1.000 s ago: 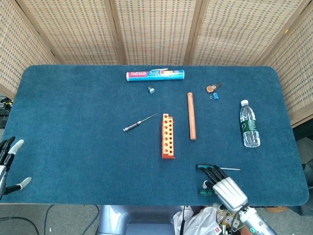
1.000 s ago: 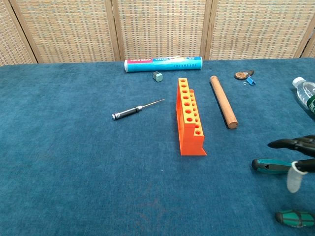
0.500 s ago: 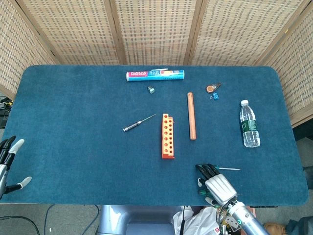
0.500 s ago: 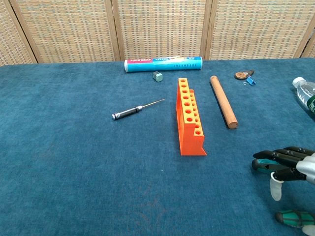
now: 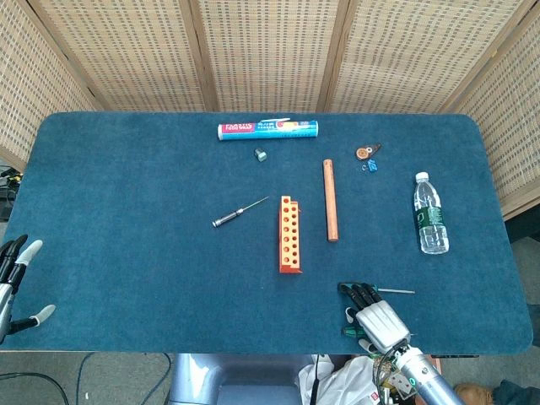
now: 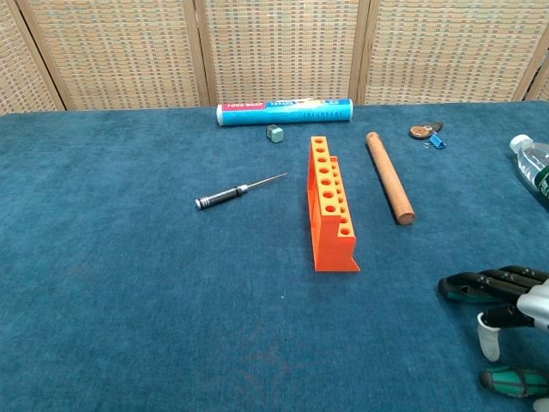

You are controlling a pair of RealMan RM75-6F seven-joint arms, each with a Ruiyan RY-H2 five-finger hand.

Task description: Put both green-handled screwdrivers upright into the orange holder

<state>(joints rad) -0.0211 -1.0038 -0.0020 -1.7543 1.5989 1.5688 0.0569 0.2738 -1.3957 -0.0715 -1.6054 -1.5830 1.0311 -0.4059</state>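
Note:
The orange holder (image 5: 289, 234) (image 6: 330, 206) stands mid-table, its holes empty. One green-handled screwdriver (image 6: 455, 287) lies near the front right edge, and its thin shaft (image 5: 398, 291) points right. My right hand (image 5: 377, 319) (image 6: 515, 293) rests its fingers along that handle, with the thumb hanging apart below it. The tool lies flat on the cloth. The second green-handled screwdriver (image 6: 513, 380) (image 5: 348, 333) lies just nearer the table edge, partly under the hand. My left hand (image 5: 15, 274) hangs off the table's left front corner with its fingers spread and nothing in them.
A black-handled screwdriver (image 5: 239, 212) lies left of the holder and a wooden dowel (image 5: 330, 200) lies right of it. A water bottle (image 5: 430, 213) lies at the right. A wrap roll (image 5: 267, 130), a small cube (image 5: 261, 153) and small parts (image 5: 367, 154) sit at the back.
My right hand has come down onto the green handle. Its fingers, earlier spread above it, now lie together along it. The left hand has not moved.

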